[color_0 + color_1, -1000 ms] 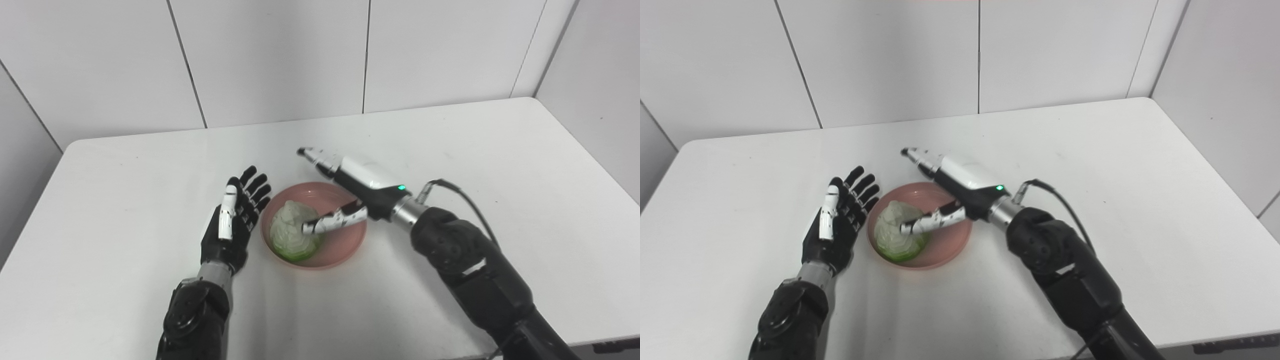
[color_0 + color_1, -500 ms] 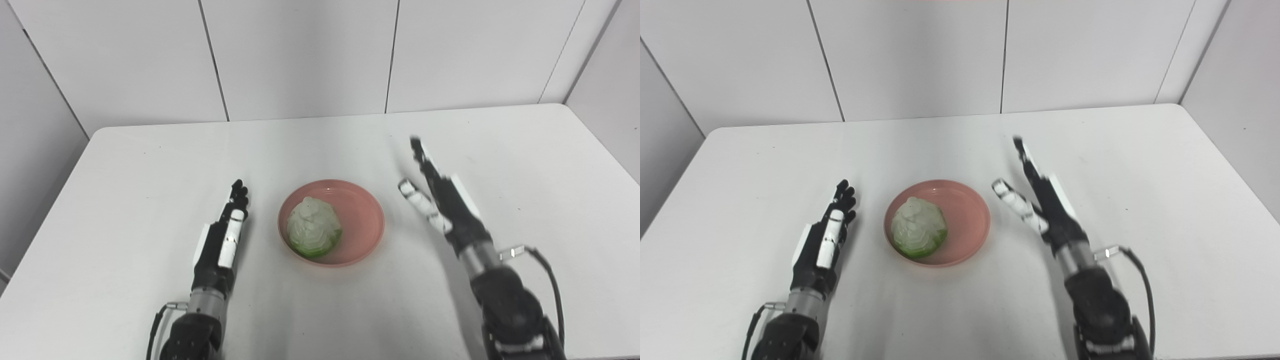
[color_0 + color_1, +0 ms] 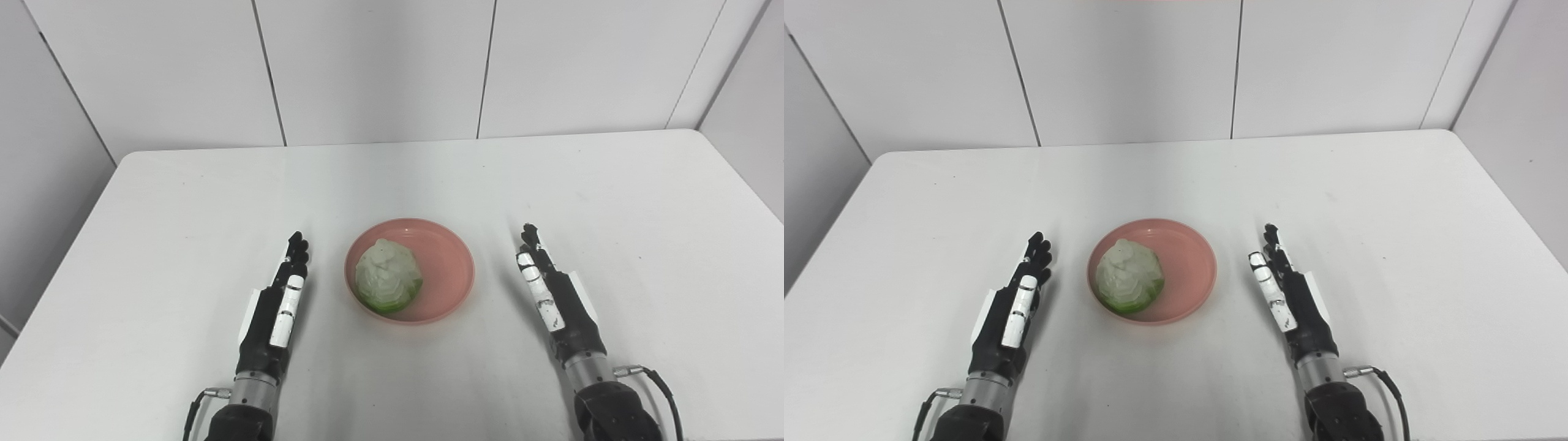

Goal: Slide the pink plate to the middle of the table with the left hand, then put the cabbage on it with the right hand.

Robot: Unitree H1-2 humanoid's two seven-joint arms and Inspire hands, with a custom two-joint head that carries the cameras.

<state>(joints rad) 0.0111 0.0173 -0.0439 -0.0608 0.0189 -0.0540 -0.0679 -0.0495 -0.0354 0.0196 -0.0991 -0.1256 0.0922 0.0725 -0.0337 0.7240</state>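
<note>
White table [image 3: 184, 202], pink plate [image 3: 456, 272] at its middle.

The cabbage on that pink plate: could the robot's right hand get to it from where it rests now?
Probably yes. The right hand lies open on the table just beside the pink plate, and only bare table and the low rim lie between it and the cabbage, which sits toward the plate's left side.

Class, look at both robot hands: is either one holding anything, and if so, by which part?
Nothing is held. The left hand and right hand are open, on either side of the pink plate, where the cabbage sits.
</note>
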